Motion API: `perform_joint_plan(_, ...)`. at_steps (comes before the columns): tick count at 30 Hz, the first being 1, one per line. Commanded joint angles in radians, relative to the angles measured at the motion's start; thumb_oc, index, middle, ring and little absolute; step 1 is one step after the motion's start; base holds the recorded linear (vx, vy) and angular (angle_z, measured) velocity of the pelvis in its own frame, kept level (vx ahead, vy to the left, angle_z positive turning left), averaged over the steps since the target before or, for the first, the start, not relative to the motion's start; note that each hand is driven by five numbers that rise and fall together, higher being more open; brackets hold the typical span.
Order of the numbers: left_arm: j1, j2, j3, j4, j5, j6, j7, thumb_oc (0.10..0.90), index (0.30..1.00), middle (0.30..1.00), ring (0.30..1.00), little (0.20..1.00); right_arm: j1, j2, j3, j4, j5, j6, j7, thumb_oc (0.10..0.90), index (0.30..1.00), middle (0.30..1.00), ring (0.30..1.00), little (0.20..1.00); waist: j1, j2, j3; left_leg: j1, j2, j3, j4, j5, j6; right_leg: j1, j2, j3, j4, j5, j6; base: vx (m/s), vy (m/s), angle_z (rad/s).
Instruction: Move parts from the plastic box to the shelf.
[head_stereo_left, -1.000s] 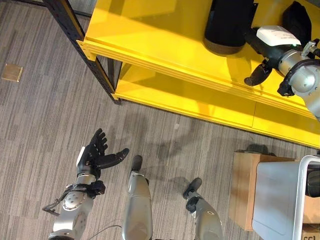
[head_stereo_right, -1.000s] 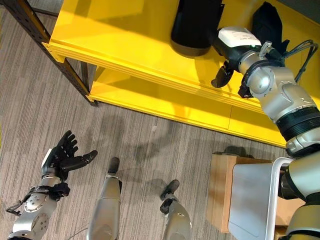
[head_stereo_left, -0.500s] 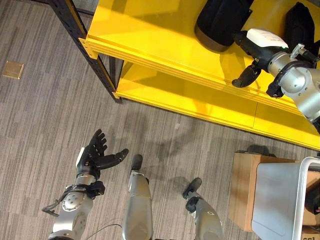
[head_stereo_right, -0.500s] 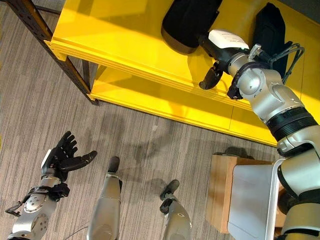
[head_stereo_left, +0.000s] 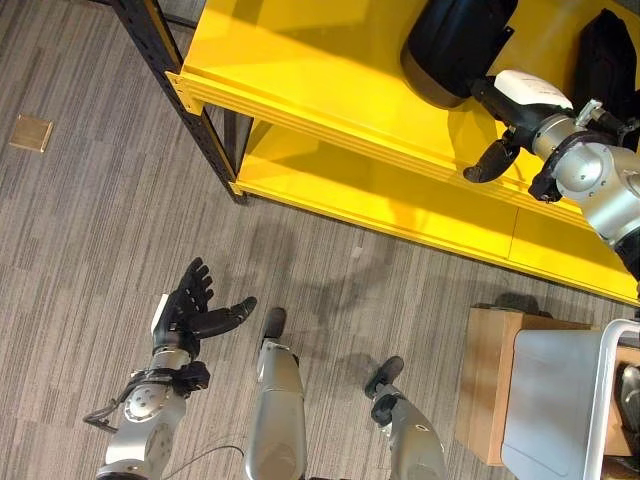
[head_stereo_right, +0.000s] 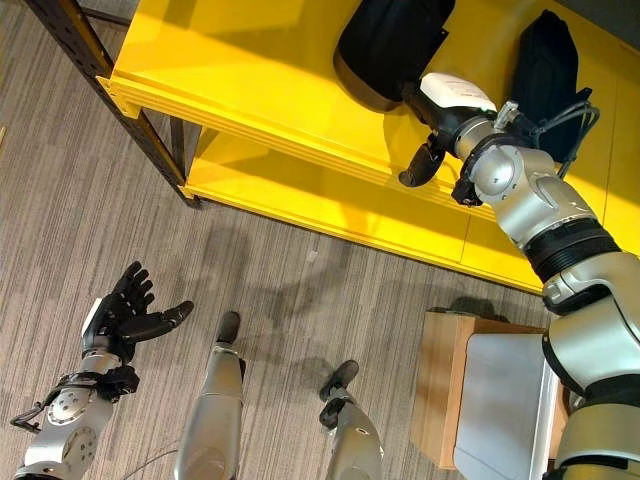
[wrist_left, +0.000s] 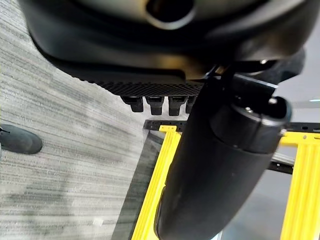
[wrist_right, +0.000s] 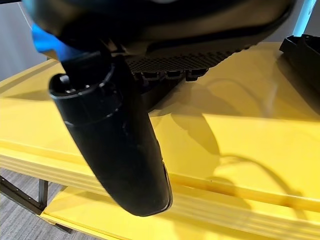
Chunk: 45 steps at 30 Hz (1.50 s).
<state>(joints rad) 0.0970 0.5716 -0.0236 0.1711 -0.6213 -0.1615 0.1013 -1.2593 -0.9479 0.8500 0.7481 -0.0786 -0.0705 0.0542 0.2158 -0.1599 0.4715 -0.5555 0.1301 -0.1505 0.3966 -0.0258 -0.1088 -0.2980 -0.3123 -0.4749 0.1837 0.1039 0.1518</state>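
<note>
While the right hand (head_stereo_right: 440, 110) reaches over the top board of the yellow shelf (head_stereo_left: 300, 70), its fingers stretch straight toward a large black part (head_stereo_right: 392, 45) that lies on that board, and their tips meet the part's near edge; the thumb (head_stereo_right: 418, 166) hangs apart from them, out past the shelf's front lip. In the right wrist view the fingers (wrist_right: 170, 74) sit in a straight row beside the thumb, with nothing curled round; whether they press on the part or merely touch it cannot be told. A second black part (head_stereo_right: 545, 60) lies on the same board, farther along the shelf on the robot's right side, behind the right forearm. The left hand (head_stereo_left: 190, 310) hovers over the grey striped floor (head_stereo_left: 90, 250), well in front of the shelf and away from its dark corner post (head_stereo_left: 175, 70), fingers spread and relaxed, thumb out, holding nothing. A grey plastic box (head_stereo_left: 555, 400) rests on a brown carton (head_stereo_left: 485, 380) on the floor, in front of the shelf's right end. A small tan square (head_stereo_left: 27, 131) lies on the floor, well off to the left of the post.
</note>
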Motion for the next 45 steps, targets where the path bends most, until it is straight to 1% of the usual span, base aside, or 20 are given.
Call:
perform_joint_plan(1,0.021,0.044,0.072,-0.077,0.018,-0.089,-0.002,0.900,1.000,1.000,1.000,1.000,-0.035,-0.055,-0.019,0.057,-0.075,0.022,-0.038,0.900,1.000,1.000,1.000,1.000,-0.006,-0.020,-0.016,-0.001,-0.015,0.008,-0.072,0.002,0.051,0.122,0.041,0.086,0.142,-0.163,0.012,0.00,0.000,0.00)
perform_joint_plan(9,0.024,0.039,0.071,-0.072,0.023,-0.087,-0.005,0.900,1.000,1.000,1.000,1.000,-0.011,-0.112,-0.013,0.069,-0.129,0.022,-0.033,0.900,1.000,1.000,1.000,1.000,-0.019,-0.019,-0.018,0.006,-0.008,0.010,-0.077,0.005,0.048,0.119,0.045,0.090,0.141,-0.171,0.011,0.00,0.000,0.00)
perform_joint_plan(27,0.025,0.040,0.073,-0.068,0.023,-0.088,-0.009,0.900,1.000,1.000,1.000,1.000,-0.030,-0.140,-0.002,0.074,-0.136,0.021,-0.039,0.900,1.000,1.000,1.000,1.000,-0.022,-0.026,-0.028,0.012,-0.006,0.012,-0.080,0.004,0.047,0.124,0.048,0.091,0.138,-0.167,0.013,0.00,0.000,0.00)
perform_joint_plan(30,0.022,0.039,0.070,-0.066,0.023,-0.089,-0.008,0.900,1.000,1.000,1.000,1.000,-0.048,-0.136,-0.012,0.055,-0.112,0.017,-0.050,0.900,1.000,1.000,1.000,1.000,-0.023,-0.028,-0.029,0.013,-0.005,0.013,-0.078,0.002,0.047,0.124,0.049,0.093,0.137,-0.168,0.012,0.00,0.000,0.00)
perform_joint_plan(34,0.017,0.039,0.074,-0.061,0.020,-0.091,-0.003,0.900,1.000,1.000,1.000,1.000,-0.071,-0.132,-0.048,-0.021,-0.052,0.005,-0.070,0.900,1.000,1.000,1.000,1.000,-0.027,-0.029,-0.033,0.012,-0.006,0.013,-0.077,0.002,0.049,0.123,0.049,0.094,0.138,-0.164,0.013,-0.02,0.008,0.00)
perform_joint_plan(35,0.017,0.040,0.076,-0.062,0.016,-0.092,-0.002,0.900,1.000,1.000,1.000,1.000,-0.069,-0.131,-0.062,-0.044,-0.033,0.005,-0.070,0.900,1.000,1.000,1.000,1.000,-0.025,-0.027,-0.031,0.002,-0.009,0.018,-0.081,0.027,0.057,0.116,0.045,0.085,0.134,-0.146,0.006,0.00,0.000,0.00)
perform_joint_plan(36,0.018,0.040,0.078,-0.059,0.015,-0.093,-0.002,0.900,1.000,1.000,1.000,1.000,-0.068,-0.129,-0.066,-0.061,-0.024,0.002,-0.072,0.900,1.000,1.000,1.000,1.000,-0.027,-0.030,-0.035,0.013,-0.005,0.014,-0.078,0.002,0.049,0.123,0.048,0.093,0.138,-0.163,0.013,0.00,0.000,0.00)
perform_joint_plan(38,0.021,0.044,0.079,-0.058,0.014,-0.093,-0.003,0.900,1.000,1.000,1.000,1.000,-0.072,-0.128,-0.072,-0.086,-0.013,-0.004,-0.075,0.900,1.000,1.000,1.000,1.000,-0.025,-0.031,-0.037,0.012,-0.005,0.015,-0.078,0.001,0.050,0.125,0.047,0.094,0.137,-0.162,0.013,0.00,-0.002,0.01)
perform_joint_plan(39,0.020,0.045,0.080,-0.058,0.012,-0.093,-0.003,0.900,1.000,1.000,1.000,1.000,-0.078,-0.125,-0.075,-0.099,-0.005,-0.007,-0.076,0.900,1.000,1.000,1.000,1.000,-0.023,-0.029,-0.034,0.003,-0.008,0.021,-0.080,0.026,0.058,0.118,0.043,0.083,0.134,-0.144,0.006,-0.07,0.031,0.01)
perform_joint_plan(41,0.022,0.045,0.083,-0.057,0.009,-0.094,-0.002,0.900,1.000,1.000,1.000,1.000,-0.075,-0.121,-0.084,-0.118,0.012,-0.011,-0.080,0.900,1.000,1.000,1.000,1.000,-0.022,-0.030,-0.035,0.002,-0.009,0.020,-0.080,0.026,0.059,0.120,0.044,0.083,0.132,-0.142,0.007,0.00,0.000,0.02)
perform_joint_plan(42,0.022,0.044,0.085,-0.056,0.008,-0.094,-0.003,0.900,1.000,1.000,1.000,1.000,-0.069,-0.117,-0.090,-0.127,0.019,-0.013,-0.078,0.900,1.000,1.000,1.000,1.000,-0.024,-0.033,-0.039,0.012,-0.007,0.014,-0.077,0.000,0.051,0.127,0.047,0.092,0.137,-0.159,0.015,0.07,-0.040,0.01)
perform_joint_plan(44,0.022,0.045,0.087,-0.056,0.008,-0.094,-0.003,0.900,1.000,1.000,1.000,1.000,-0.057,-0.110,-0.094,-0.143,0.020,-0.012,-0.074,0.900,1.000,1.000,1.000,1.000,-0.024,-0.035,-0.042,0.010,-0.007,0.013,-0.074,-0.002,0.051,0.127,0.046,0.091,0.138,-0.157,0.016,0.00,-0.010,0.01)
perform_joint_plan(45,0.020,0.046,0.086,-0.057,0.008,-0.094,-0.003,0.900,1.000,1.000,1.000,1.000,-0.054,-0.108,-0.097,-0.146,0.023,-0.013,-0.074,0.900,1.000,1.000,1.000,1.000,-0.022,-0.034,-0.041,-0.001,-0.011,0.018,-0.076,0.023,0.059,0.121,0.043,0.081,0.134,-0.139,0.008,0.01,-0.007,0.03)
